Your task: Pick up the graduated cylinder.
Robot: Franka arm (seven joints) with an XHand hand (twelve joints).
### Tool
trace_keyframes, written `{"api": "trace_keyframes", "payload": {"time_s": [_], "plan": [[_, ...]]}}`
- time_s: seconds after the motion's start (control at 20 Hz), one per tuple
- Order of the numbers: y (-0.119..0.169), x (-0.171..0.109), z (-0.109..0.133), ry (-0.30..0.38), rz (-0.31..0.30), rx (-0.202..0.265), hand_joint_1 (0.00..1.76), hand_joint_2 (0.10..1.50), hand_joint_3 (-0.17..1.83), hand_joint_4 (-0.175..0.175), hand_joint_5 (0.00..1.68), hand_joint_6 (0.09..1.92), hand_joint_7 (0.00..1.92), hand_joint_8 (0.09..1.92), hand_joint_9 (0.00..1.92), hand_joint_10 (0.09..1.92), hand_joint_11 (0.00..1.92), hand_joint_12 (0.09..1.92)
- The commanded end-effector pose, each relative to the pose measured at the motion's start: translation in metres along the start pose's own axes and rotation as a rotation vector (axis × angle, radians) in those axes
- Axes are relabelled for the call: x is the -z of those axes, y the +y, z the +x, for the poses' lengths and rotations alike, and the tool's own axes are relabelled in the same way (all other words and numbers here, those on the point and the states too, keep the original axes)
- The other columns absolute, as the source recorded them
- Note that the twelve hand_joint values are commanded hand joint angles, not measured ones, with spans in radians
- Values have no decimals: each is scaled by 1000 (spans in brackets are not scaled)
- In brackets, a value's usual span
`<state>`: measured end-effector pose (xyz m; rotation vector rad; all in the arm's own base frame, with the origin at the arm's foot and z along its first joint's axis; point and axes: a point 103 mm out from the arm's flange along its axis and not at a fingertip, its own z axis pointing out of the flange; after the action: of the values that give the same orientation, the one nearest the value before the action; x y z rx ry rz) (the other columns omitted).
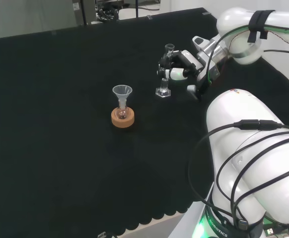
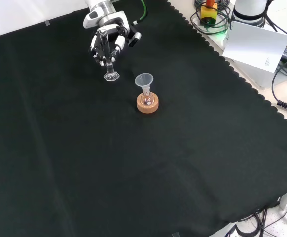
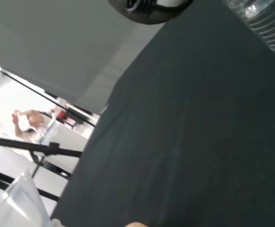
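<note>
Gripping: hand [image 1: 180,69] had its fingers curled round the cylinder [image 1: 164,74].
Cylinder: upright on the cloth [image 1: 60,124], near the funnel [image 1: 122,92].
Risk: clear tube might slip or tip when lifted.

Black cloth [image 2: 133,173] on bench, pale floor beyond.

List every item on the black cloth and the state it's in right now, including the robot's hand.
Graduated cylinder: upright, its base on the cloth, held in the hand's fingers.
Hand: fingers curled round the cylinder.
Funnel: upright, its stem in the small flask.
Small flask: seated upright in the cork ring.
Cork ring: flat on the cloth, apart from the cylinder.
</note>
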<state>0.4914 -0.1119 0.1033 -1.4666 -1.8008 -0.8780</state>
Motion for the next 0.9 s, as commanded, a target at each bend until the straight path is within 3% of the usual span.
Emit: {"api": "trace_keyframes", "payload": {"time_s": [0.05,0.1,0.4,0.9], "plan": [[3,4,18,-200,63,19,1345,1110,9,-175,925,1058,833,1173,1202,674,1209,821],[3,5,20,-236,75,24,1318,1114,4,-175,933,1047,881,1126,1229,621,1228,812],[6,8,39,-384,133,40,1385,1081,0,-175,978,972,851,1114,1227,717,1277,767],[1,8,41,-395,132,28,1387,1078,0,-175,984,964,855,1107,1230,715,1281,761]]}}
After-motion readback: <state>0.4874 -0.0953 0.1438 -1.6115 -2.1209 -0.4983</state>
